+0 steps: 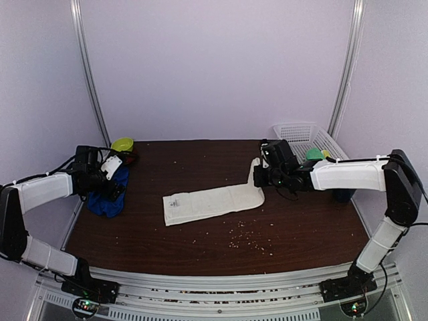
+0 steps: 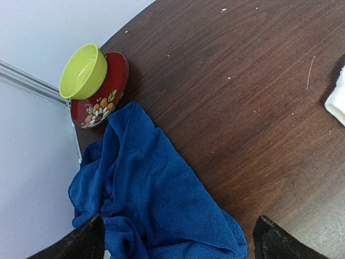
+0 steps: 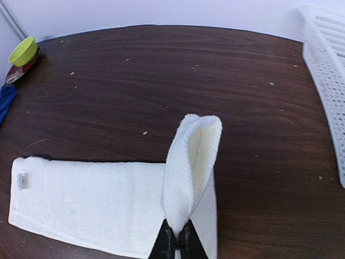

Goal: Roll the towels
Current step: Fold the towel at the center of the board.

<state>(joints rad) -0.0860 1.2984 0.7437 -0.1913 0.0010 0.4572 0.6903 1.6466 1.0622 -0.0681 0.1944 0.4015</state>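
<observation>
Towels are seen on a dark brown wood table [image 1: 200, 160], one white and one blue. Nearest the arms, small pale crumbs [image 1: 244, 237] are scattered on the wood. Just past them the white towel [image 1: 212, 202] is laid out flat in a long strip, soft and fluffy. Its right end is pinched in the closed right gripper [image 1: 257, 176] and is held up off the table. From the right wrist, the lifted end is shown bent over into a tall loop, with the thin black fingers [image 3: 164, 245] pressed together on it. A small mark [image 3: 21, 181] is seen at the far flat end.

At the left edge the blue towel [image 1: 110, 194] is heaped in a crumpled pile. The left gripper [image 2: 179, 229] is held over it with its jaws spread wide, and nothing is gripped. From the left wrist the fuzzy folds are shown, with one black finger at each side.

Behind the pile, a round green bowl [image 2: 83, 70] is set in a shiny red bowl [image 2: 105, 97] with painted flowers. The red bowl is hardly seen from above. At the far right a white plastic basket [image 1: 301, 134] full of little holes is set.
</observation>
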